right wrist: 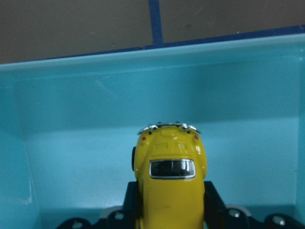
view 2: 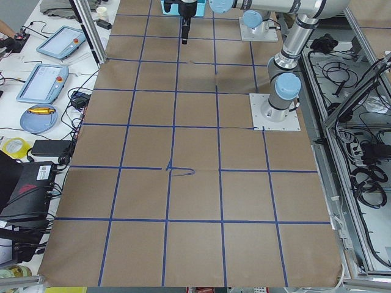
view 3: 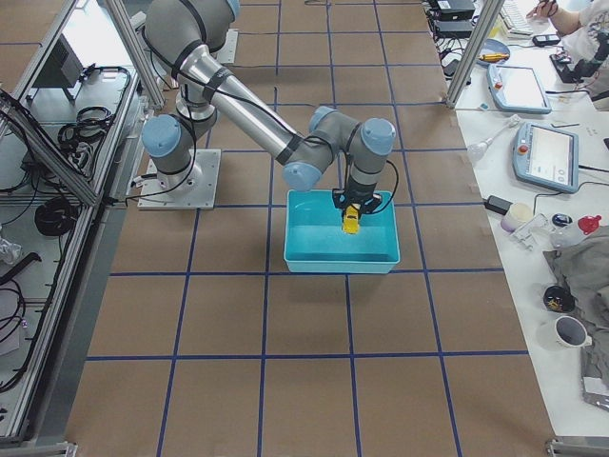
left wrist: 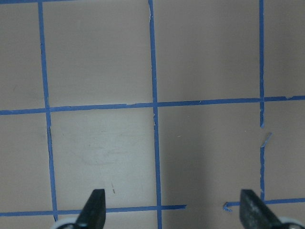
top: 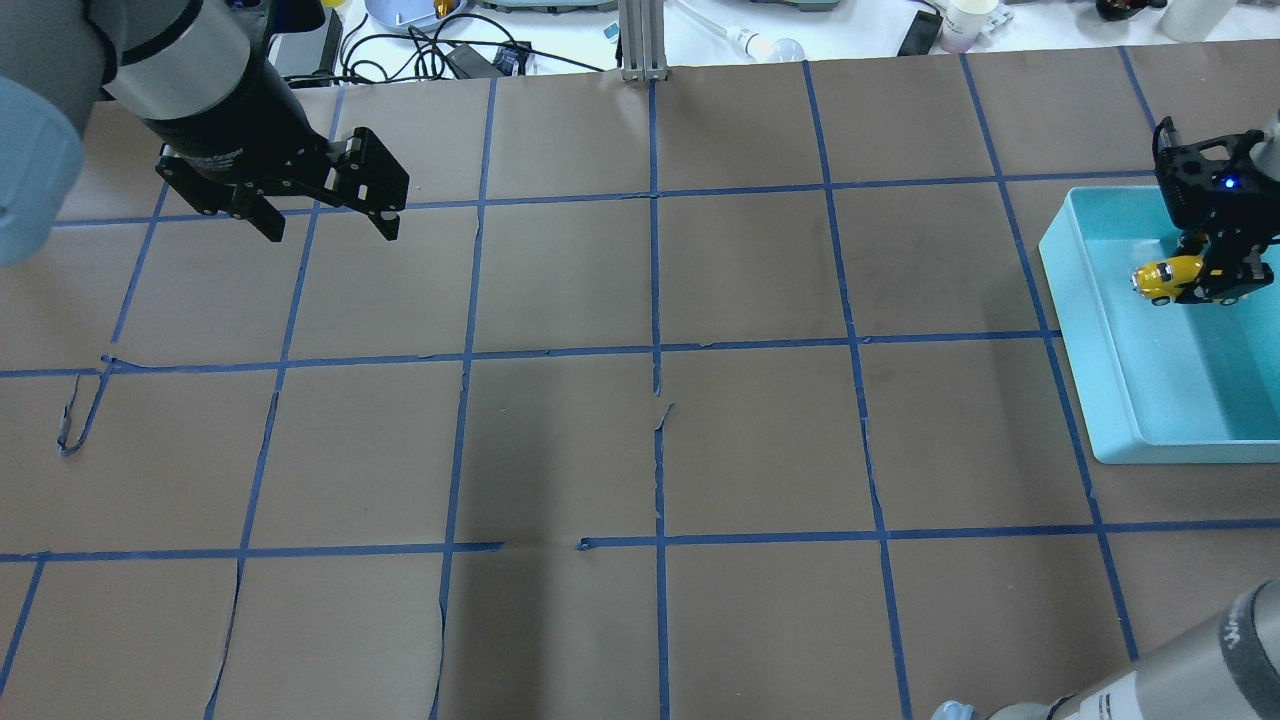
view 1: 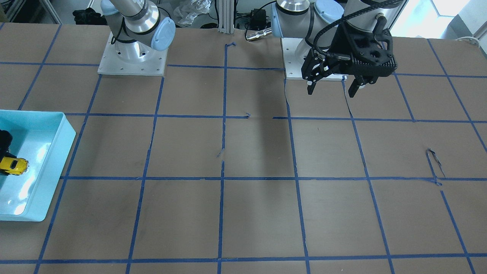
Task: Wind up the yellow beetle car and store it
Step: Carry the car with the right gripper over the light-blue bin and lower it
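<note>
With the right gripper (top: 1210, 285) and its jaws pinching the yellow beetle car (top: 1162, 277) inside the teal bin (top: 1075, 330), the wheels should settle flat on the bin floor before release, while the left gripper (top: 325, 225), jaws spread, hangs well apart over the table (top: 660, 450).

One yellow beetle car (top: 1162, 277), one turquoise bin (top: 1190, 390), one left pincer (top: 330, 230), one right pincer (top: 1205, 285), perhaps two pendants (view 3: 546, 157)
</note>
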